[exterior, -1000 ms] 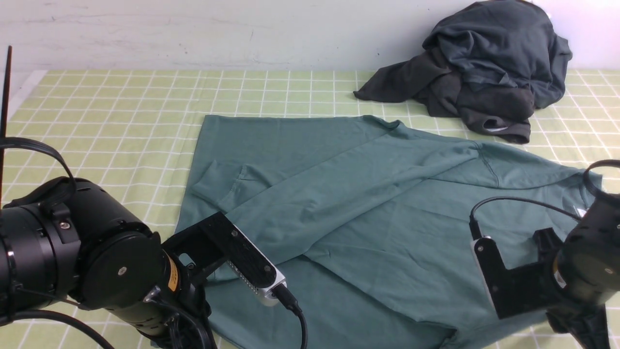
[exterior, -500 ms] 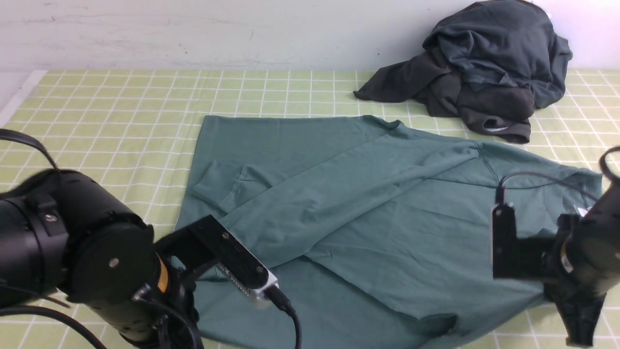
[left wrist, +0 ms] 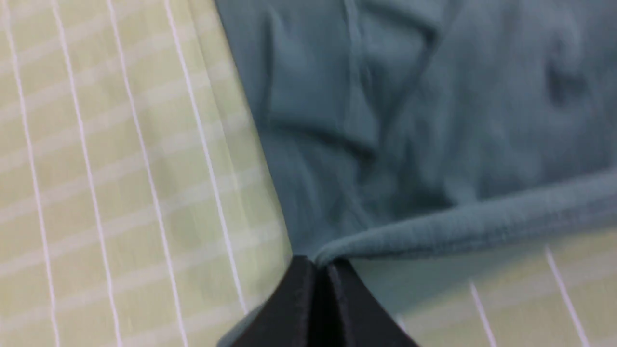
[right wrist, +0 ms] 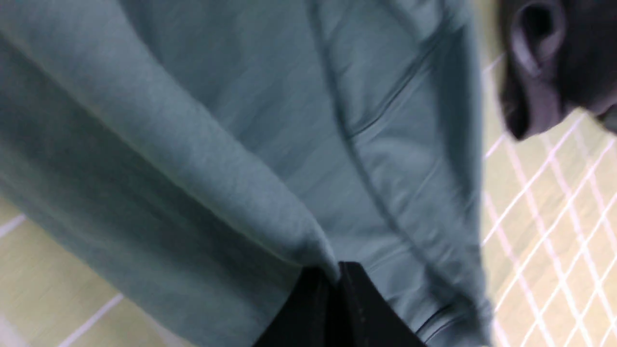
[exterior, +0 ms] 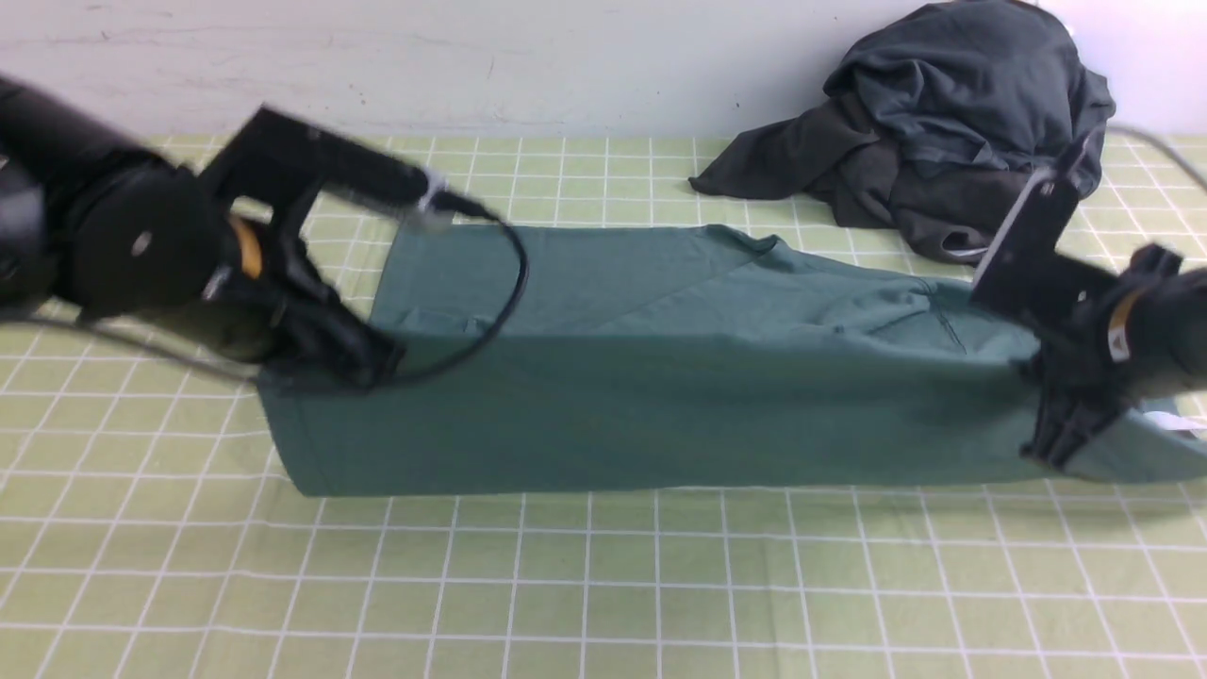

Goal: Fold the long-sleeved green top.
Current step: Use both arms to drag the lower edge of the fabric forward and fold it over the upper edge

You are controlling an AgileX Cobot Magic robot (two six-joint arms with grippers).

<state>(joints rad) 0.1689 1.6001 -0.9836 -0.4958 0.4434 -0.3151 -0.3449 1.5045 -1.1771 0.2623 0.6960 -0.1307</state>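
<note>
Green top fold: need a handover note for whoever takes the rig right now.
Left gripper: shut on the hem of the green top, at its left end.
Right gripper: shut on the top's edge at its right end.
Top: on the checked tablecloth. The held edge is stretched between both grippers and doubled over the far half. A dark garment is piled at the far right, apart from the fold.
Done: a sleeve looks folded across the body, and the lengthwise fold is under way.
Left: lay the held edge on the far edge, release, and probably fold again crosswise.
</note>
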